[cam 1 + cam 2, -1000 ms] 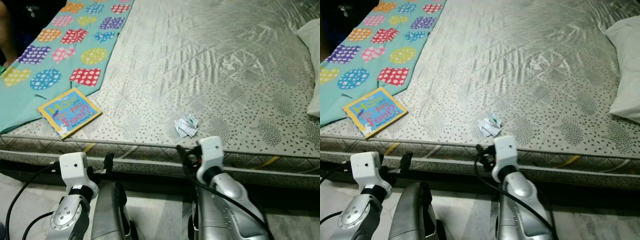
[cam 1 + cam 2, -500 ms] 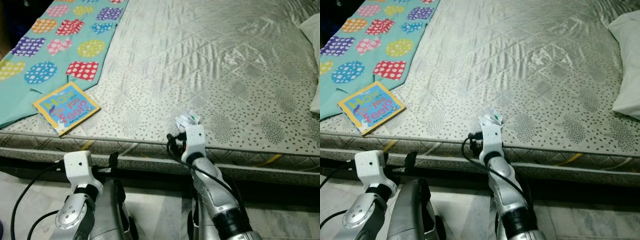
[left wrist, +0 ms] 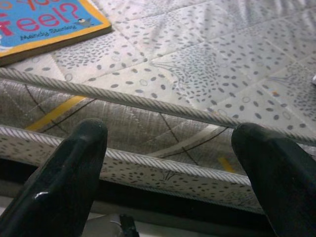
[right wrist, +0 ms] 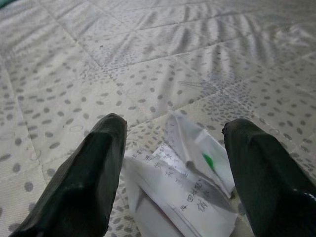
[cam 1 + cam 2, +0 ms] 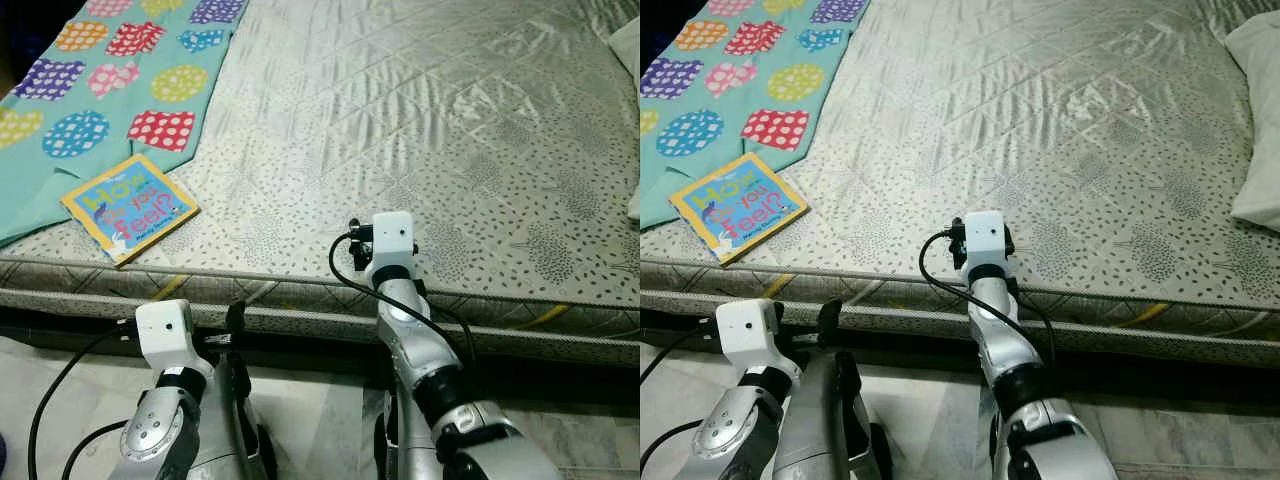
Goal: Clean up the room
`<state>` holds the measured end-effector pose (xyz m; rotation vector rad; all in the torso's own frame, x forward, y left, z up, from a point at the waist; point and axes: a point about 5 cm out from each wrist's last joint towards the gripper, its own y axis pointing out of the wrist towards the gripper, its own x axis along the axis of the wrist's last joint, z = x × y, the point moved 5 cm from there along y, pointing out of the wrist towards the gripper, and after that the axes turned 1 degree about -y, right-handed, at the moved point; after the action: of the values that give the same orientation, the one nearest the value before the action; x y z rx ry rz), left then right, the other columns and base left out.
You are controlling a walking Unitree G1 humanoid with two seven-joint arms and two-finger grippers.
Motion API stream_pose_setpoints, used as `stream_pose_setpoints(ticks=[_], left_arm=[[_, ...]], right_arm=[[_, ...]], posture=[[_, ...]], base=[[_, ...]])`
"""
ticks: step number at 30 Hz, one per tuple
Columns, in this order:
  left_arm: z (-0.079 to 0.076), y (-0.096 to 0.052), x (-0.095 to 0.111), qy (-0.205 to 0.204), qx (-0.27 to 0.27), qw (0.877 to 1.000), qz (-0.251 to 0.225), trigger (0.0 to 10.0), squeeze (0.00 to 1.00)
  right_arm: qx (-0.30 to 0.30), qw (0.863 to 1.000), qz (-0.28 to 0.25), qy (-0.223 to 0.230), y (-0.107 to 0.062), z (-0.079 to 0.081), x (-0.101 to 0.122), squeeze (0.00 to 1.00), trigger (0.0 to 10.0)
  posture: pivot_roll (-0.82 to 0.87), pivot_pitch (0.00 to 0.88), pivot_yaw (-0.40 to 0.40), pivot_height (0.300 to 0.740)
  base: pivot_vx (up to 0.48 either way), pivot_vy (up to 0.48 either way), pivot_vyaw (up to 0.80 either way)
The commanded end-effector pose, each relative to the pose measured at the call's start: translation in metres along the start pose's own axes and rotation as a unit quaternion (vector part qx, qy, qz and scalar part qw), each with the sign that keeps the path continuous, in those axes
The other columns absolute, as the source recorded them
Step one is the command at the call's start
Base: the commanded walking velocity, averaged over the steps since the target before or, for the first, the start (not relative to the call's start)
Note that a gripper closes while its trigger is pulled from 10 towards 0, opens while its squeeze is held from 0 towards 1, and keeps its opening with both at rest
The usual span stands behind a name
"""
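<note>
Right gripper [image 4: 173,173] is reaching over the mattress [image 5: 400,120] edge, fingers [image 4: 94,173] spread apart and grasping nothing. Crumpled paper wrapper [image 4: 182,182] is lying on the mattress between the two fingers, with a green mark showing. Left gripper [image 3: 173,173] is hanging low before the mattress side, fingers also spread and holding nothing. Picture book [image 5: 130,207] is lying beyond them, near the polka-dot blanket [image 5: 90,110].

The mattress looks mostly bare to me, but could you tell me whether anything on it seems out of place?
Yes: crumpled paper scraps litter the mattress near its front edge, between the open right gripper's fingers. A children's book lies askew by the edge.
</note>
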<state>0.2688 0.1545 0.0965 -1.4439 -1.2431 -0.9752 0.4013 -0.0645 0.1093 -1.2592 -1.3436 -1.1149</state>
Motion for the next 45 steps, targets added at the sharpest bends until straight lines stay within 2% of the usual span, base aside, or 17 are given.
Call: stream_pose_setpoints(ticks=[1, 6, 11, 13, 18, 19, 25, 26, 27, 28, 33, 34, 35, 37, 38, 39, 45], left_arm=[[0.005, -0.005, -0.002, 0.006, 0.012, 1.000, 0.007, 10.0, 0.00], [0.007, -0.007, -0.002, 0.009, 0.014, 1.000, 0.010, 10.0, 0.00], [0.007, -0.006, -0.002, 0.014, 0.013, 1.000, 0.012, 10.0, 0.00], [0.006, -0.005, -0.002, 0.015, 0.011, 1.000, 0.012, 10.0, 0.00], [0.006, -0.006, -0.002, 0.016, 0.011, 1.000, 0.013, 10.0, 0.00], [0.006, -0.006, -0.002, 0.016, 0.010, 1.000, 0.013, 10.0, 0.00], [0.006, -0.006, -0.002, 0.018, 0.011, 1.000, 0.013, 10.0, 0.00], [0.007, -0.006, -0.002, 0.019, 0.011, 1.000, 0.013, 10.0, 0.00], [0.006, -0.006, -0.002, 0.019, 0.011, 1.000, 0.013, 10.0, 0.00], [0.007, -0.005, -0.002, 0.019, 0.010, 1.000, 0.013, 10.0, 0.00], [0.007, -0.004, -0.001, 0.019, 0.011, 1.000, 0.012, 10.0, 0.00], [0.006, -0.003, -0.001, 0.019, 0.011, 1.000, 0.011, 10.0, 0.00], [0.006, -0.003, -0.001, 0.019, 0.010, 1.000, 0.011, 10.0, 0.00], [0.006, -0.002, 0.000, 0.019, 0.010, 1.000, 0.010, 10.0, 0.00], [0.006, -0.002, 0.000, 0.019, 0.010, 1.000, 0.009, 10.0, 0.00], [0.007, -0.002, 0.001, 0.020, 0.010, 1.000, 0.009, 10.0, 0.00], [0.006, -0.002, 0.001, 0.020, 0.011, 1.000, 0.008, 10.0, 0.00]], right_arm=[[0.014, 1.000, 0.004, -0.028, -0.005, 0.013, -0.008, 0.00, 10.0], [0.027, 0.997, 0.008, -0.077, -0.012, 0.025, -0.021, 0.00, 10.0], [0.045, 0.990, 0.010, -0.130, -0.019, 0.035, -0.032, 0.00, 7.3], [0.045, 0.988, 0.013, -0.149, -0.021, 0.036, -0.036, 0.00, 8.3], [0.051, 0.985, 0.013, -0.166, -0.023, 0.042, -0.037, 0.00, 8.4], [0.050, 0.984, 0.013, -0.169, -0.022, 0.043, -0.036, 0.00, 9.6], [0.049, 0.987, 0.002, -0.155, -0.018, 0.047, -0.027, 0.00, 10.0], [0.045, 0.988, 0.004, -0.148, -0.018, 0.045, -0.028, 0.00, 8.2], [0.044, 0.989, 0.004, -0.140, -0.018, 0.043, -0.028, 0.00, 8.2], [0.042, 0.990, 0.008, -0.133, -0.019, 0.041, -0.030, 0.00, 0.0], [0.031, 0.990, 0.025, -0.132, -0.019, 0.031, -0.038, 0.00, 0.0], [0.030, 0.991, 0.029, -0.130, -0.018, 0.029, -0.039, 0.00, 3.2], [0.029, 0.991, 0.030, -0.130, -0.017, 0.029, -0.038, 0.00, 3.2], [0.028, 0.992, 0.028, -0.122, -0.012, 0.026, -0.033, 0.00, 6.2], [0.027, 0.992, 0.027, -0.122, -0.011, 0.025, -0.031, 0.00, 6.2], [0.020, 0.992, 0.024, -0.124, -0.006, 0.020, -0.027, 0.00, 10.0], [-0.008, 0.991, 0.011, -0.135, 0.008, 0.001, -0.009, 0.00, 10.0]], posture=[[0.10, 0.264, 0.034, 0.530], [0.11, 0.265, 0.039, 0.530], [0.11, 0.258, 0.046, 0.530], [0.11, 0.256, 0.047, 0.530], [0.11, 0.253, 0.049, 0.530], [0.11, 0.253, 0.049, 0.530], [0.12, 0.252, 0.047, 0.530], [0.12, 0.252, 0.047, 0.530], [0.11, 0.250, 0.047, 0.530], [0.11, 0.248, 0.047, 0.530], [0.11, 0.247, 0.047, 0.530], [0.12, 0.247, 0.048, 0.530], [0.12, 0.247, 0.048, 0.530], [0.12, 0.245, 0.049, 0.530], [0.12, 0.245, 0.050, 0.530], [0.12, 0.245, 0.050, 0.530], [0.13, 0.245, 0.046, 0.530]], base=[[0.000, 0.000, 0.00], [0.000, 0.000, 0.00], [0.000, 0.000, 0.00], [0.000, 0.000, 0.00], [0.000, 0.000, 0.00], [0.000, 0.000, 0.00], [0.000, 0.000, 0.00], [0.000, 0.000, 0.00], [0.000, 0.000, 0.00], [0.000, 0.000, 0.00], [0.000, 0.000, 0.00], [0.000, 0.000, 0.00], [0.000, 0.000, 0.00], [0.000, 0.000, 0.00], [0.000, 0.000, 0.00], [0.000, 0.000, 0.00], [0.000, 0.000, 0.00]])
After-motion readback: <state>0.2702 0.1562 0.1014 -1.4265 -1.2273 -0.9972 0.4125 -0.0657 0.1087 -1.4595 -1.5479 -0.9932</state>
